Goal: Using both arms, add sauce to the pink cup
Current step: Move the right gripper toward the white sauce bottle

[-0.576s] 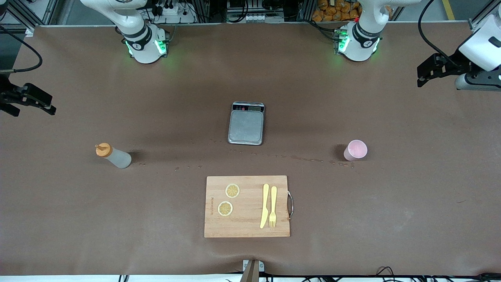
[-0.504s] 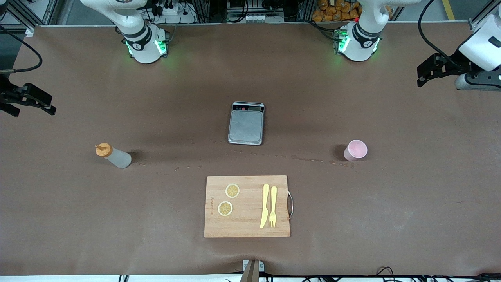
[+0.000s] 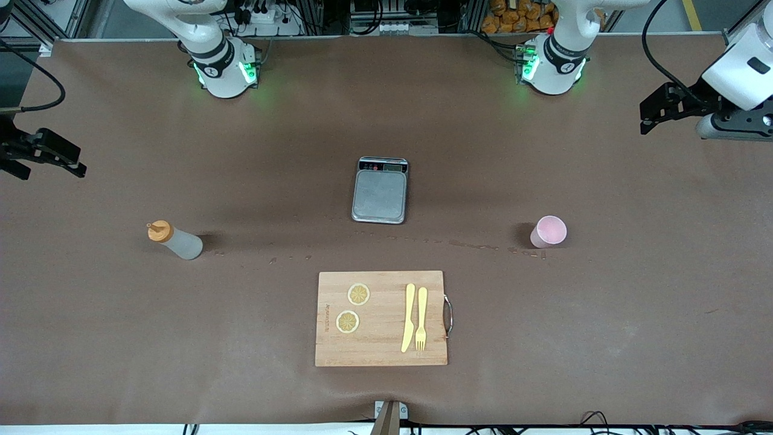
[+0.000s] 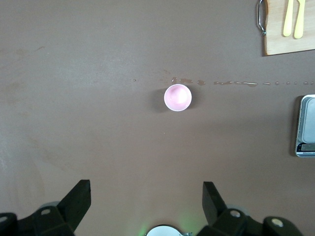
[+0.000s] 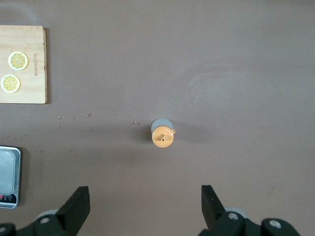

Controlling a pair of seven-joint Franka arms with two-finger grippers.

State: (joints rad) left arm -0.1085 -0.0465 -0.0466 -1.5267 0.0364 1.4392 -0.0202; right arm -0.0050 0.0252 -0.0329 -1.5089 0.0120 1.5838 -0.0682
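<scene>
The sauce bottle (image 3: 175, 241), whitish-grey with an orange cap, stands on the brown table toward the right arm's end. It shows from above in the right wrist view (image 5: 163, 136). The pink cup (image 3: 548, 232) stands upright toward the left arm's end and also shows in the left wrist view (image 4: 177, 97). My right gripper (image 3: 54, 158) hangs high over the right arm's end of the table, open and empty (image 5: 145, 199). My left gripper (image 3: 655, 115) hangs high over the left arm's end, open and empty (image 4: 146, 196). Neither gripper touches anything.
A grey scale (image 3: 380, 192) sits mid-table. Nearer the front camera lies a wooden cutting board (image 3: 380, 350) with two lemon slices (image 3: 359, 294), a yellow knife (image 3: 409, 317) and a fork (image 3: 421, 318). A trail of wet drips (image 3: 477, 245) runs between the scale and the cup.
The left gripper has not moved. The right arm, bottle and cup have not moved.
</scene>
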